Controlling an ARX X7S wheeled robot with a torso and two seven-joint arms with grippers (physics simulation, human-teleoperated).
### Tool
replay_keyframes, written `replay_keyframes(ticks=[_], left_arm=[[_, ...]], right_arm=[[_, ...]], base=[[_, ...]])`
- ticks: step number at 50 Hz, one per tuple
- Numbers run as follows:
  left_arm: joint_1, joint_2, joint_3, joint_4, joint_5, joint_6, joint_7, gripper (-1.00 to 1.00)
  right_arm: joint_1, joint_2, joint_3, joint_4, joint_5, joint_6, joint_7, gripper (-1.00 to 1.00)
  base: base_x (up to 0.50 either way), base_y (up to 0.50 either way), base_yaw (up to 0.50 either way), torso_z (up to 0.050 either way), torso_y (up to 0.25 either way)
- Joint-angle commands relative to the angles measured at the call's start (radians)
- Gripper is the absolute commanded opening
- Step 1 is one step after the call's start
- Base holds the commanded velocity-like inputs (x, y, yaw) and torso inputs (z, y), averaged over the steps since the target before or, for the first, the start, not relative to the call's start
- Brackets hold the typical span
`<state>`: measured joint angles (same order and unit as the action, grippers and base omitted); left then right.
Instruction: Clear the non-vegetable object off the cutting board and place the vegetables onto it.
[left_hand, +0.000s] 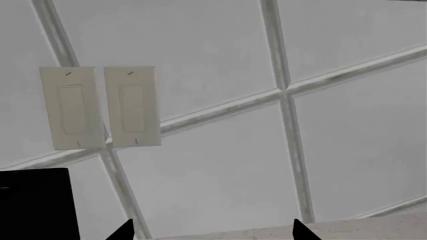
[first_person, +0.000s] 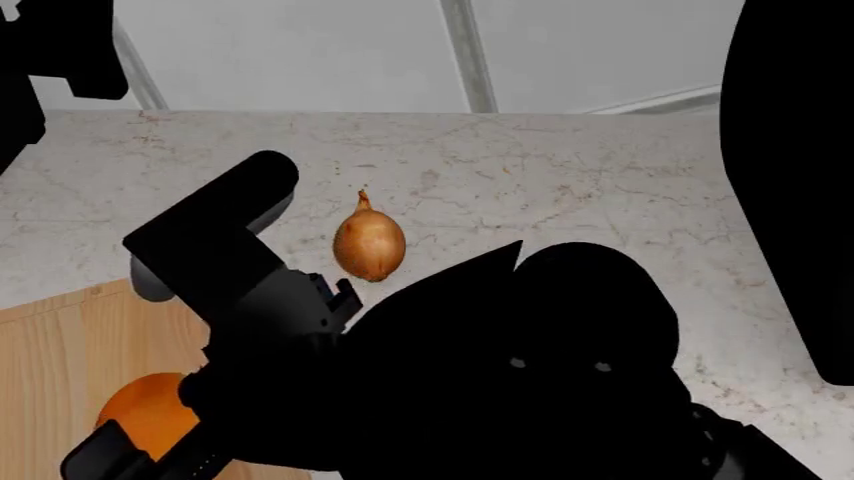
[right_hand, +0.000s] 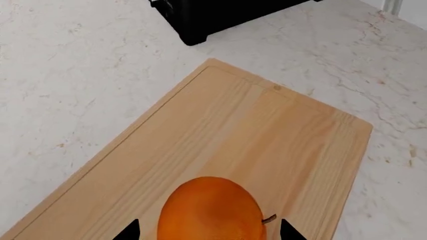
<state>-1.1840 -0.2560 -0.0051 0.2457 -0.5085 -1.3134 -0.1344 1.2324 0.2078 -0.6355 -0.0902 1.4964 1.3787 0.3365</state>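
The bright orange fruit lies on the light wooden cutting board, also seen in the head view as fruit on board. My right gripper is open, its fingertips on either side of the fruit with a small gap on each side. The golden-brown onion lies on the marble counter beyond the board. My left gripper is open and empty, raised and facing the tiled wall. The avocado half is out of view.
A black appliance stands on the counter past the board's far end. Two wall switch plates are on the tiled wall, with a black object below them. My right arm hides much of the counter.
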Motion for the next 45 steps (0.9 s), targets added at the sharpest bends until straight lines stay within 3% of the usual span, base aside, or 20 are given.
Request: replay_keyframes(ticks=[1,29,30,45], left_arm=[[0.003,-0.003,-0.002,0.000,-0.006,0.003,-0.003,1.00],[0.015,-0.010,-0.008,-0.013,-0.019,0.023,-0.009,1.00],[0.014,-0.011,-0.010,-0.011,-0.020,0.020,-0.010,1.00],[0.012,-0.010,-0.022,0.009,-0.037,0.002,-0.022,1.00]], right_arm=[[-0.015,0.000,-0.042,0.026,-0.039,-0.028,-0.054,1.00],[-0.069,0.022,-0.128,0.038,-0.081,-0.056,-0.101,1.00],[-0.067,0.024,-0.127,0.032,-0.081,-0.058,-0.095,-1.00],[0.027,0.048,-0.085,-0.023,0.048,0.005,0.040,-1.00]], base=[[0.00,0.00,0.00,0.000,0.000],[0.00,0.00,0.00,0.000,0.000],[0.00,0.00,0.00,0.000,0.000],[0.00,0.00,0.00,0.000,0.000]])
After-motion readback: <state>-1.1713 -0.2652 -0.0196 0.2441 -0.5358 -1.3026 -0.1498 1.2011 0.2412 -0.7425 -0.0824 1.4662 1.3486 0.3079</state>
